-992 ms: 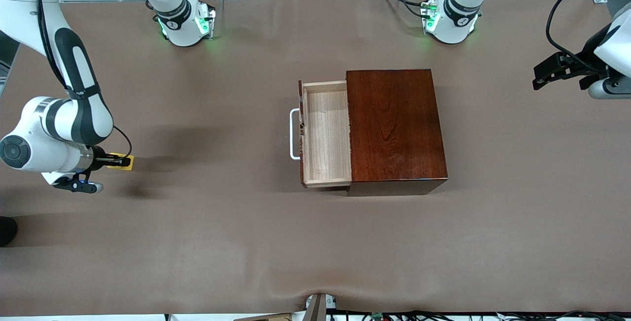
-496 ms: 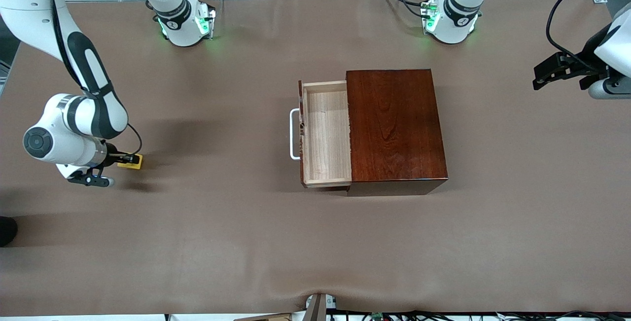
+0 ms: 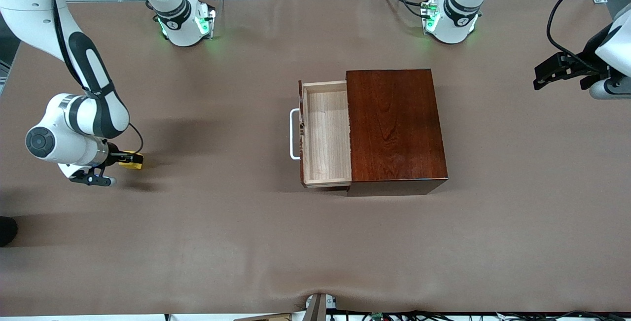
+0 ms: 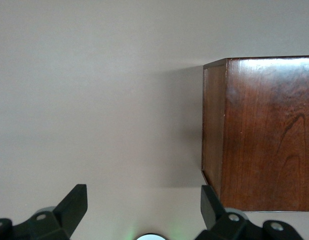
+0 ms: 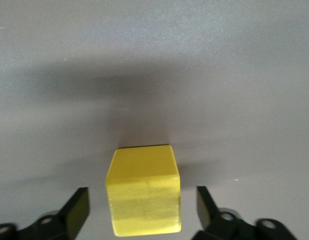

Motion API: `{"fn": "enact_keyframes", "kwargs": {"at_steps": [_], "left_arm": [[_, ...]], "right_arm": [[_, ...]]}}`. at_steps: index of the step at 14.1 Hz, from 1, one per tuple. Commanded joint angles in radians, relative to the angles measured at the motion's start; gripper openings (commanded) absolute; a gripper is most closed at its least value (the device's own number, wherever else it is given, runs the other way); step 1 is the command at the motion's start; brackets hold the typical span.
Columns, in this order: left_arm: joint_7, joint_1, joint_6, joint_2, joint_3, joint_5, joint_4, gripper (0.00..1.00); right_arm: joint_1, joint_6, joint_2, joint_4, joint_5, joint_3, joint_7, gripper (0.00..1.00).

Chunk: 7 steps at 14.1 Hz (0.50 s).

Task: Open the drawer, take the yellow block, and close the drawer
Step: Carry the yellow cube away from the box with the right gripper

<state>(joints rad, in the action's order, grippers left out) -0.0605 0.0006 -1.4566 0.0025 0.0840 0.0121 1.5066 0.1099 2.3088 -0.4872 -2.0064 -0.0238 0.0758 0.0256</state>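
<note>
Right claw [image 3: 123,159] low over the table [image 3: 222,242] at the right arm's end, well apart from the wooden box. Fingers [image 5: 77,207] spread wide, one on each side of the yellow block [image 3: 133,160], with clear gaps showing on both sides in the right wrist view. No contact with the block visible; nothing pinched. Yellow block [image 5: 143,190] resting on the table between the open fingers, its shadow on the cloth just beside it.

Mid-table: drawer [image 3: 326,133] pulled out of the dark reddish-brown wooden box [image 3: 394,126], toward the right arm's end. Pale-wood tray showing bare inside. White bar handle [image 3: 294,133] on the drawer's front, untouched.

Left claw [image 3: 554,70] up in the air over the table's edge at the left arm's end, well apart from the box; arm waiting. In the left wrist view, left claw [image 4: 144,215] fingers [image 4: 72,205] spread wide, holding nothing, with a corner of the wooden box [image 4: 259,132] in sight past them.
</note>
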Motion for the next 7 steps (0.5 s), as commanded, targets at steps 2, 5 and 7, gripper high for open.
{"fn": "enact_keyframes", "kwargs": {"at_steps": [2, 5, 7], "left_arm": [[-0.001, 0.001, 0.001, 0.007, -0.001, 0.009, -0.017, 1.0], [-0.001, -0.001, 0.001, 0.007, 0.0, 0.009, -0.017, 1.0], [-0.001, 0.001, 0.001, 0.007, 0.0, 0.006, -0.017, 1.0]], "right_arm": [[0.001, -0.061, 0.025, 0.027, -0.019, -0.011, -0.006, 1.0], [-0.033, -0.228, 0.084, 0.089, -0.016, -0.018, -0.009, 1.0], [-0.036, -0.302, 0.104, 0.135, -0.008, -0.021, -0.007, 1.0]]}}
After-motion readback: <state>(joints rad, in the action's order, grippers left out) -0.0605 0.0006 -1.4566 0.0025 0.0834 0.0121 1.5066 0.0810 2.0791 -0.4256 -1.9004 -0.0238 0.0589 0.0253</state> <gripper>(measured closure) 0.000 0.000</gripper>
